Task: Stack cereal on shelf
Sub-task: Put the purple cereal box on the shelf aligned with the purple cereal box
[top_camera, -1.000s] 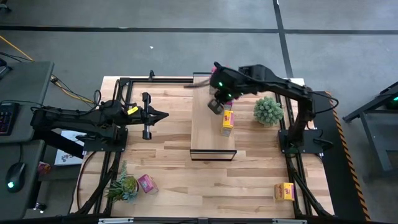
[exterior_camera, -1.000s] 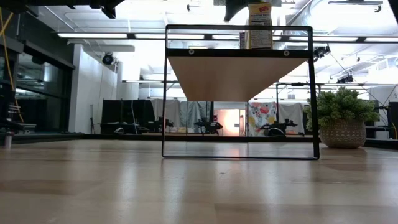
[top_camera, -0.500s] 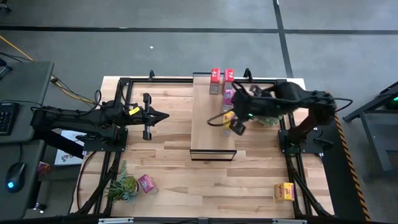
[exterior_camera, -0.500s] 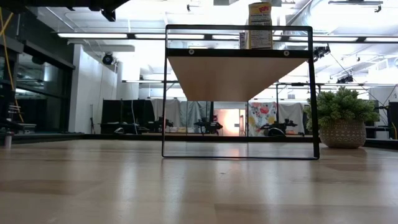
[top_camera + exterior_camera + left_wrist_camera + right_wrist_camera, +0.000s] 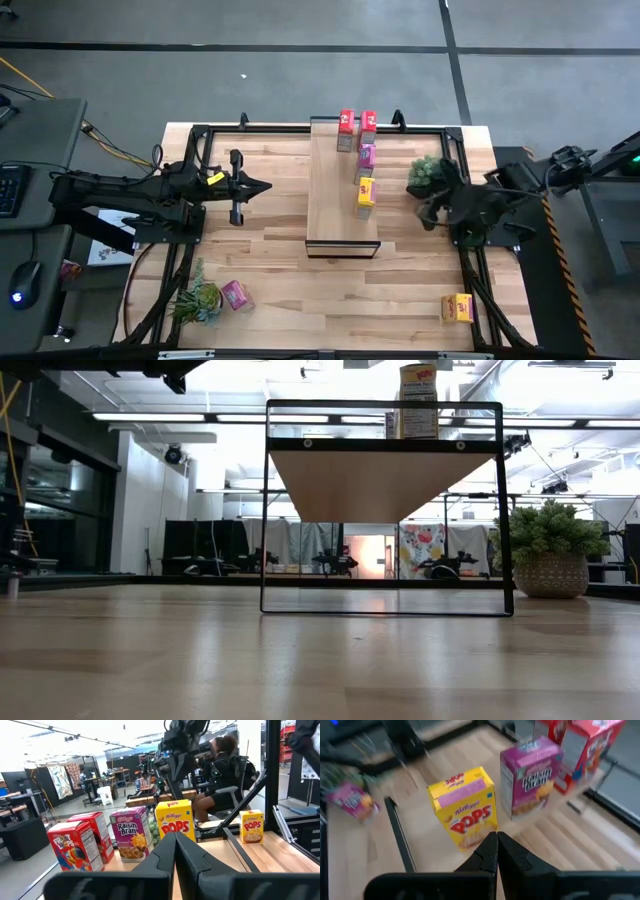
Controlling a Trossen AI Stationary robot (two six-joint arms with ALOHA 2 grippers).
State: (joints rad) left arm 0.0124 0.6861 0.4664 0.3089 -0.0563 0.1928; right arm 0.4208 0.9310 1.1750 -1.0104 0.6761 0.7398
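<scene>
While clenched on nothing, the right gripper (image 5: 432,212) hangs off the shelf's (image 5: 330,200) right edge; left gripper (image 5: 262,186), also clenched, waits left. Four cereal boxes (image 5: 366,193) line that edge. Only the high view shows both the pink box (image 5: 237,295) and yellow box (image 5: 459,308) on the table (image 5: 270,250).

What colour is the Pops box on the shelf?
Yellow Pops box with red letters, clearest in the right wrist view.
</scene>
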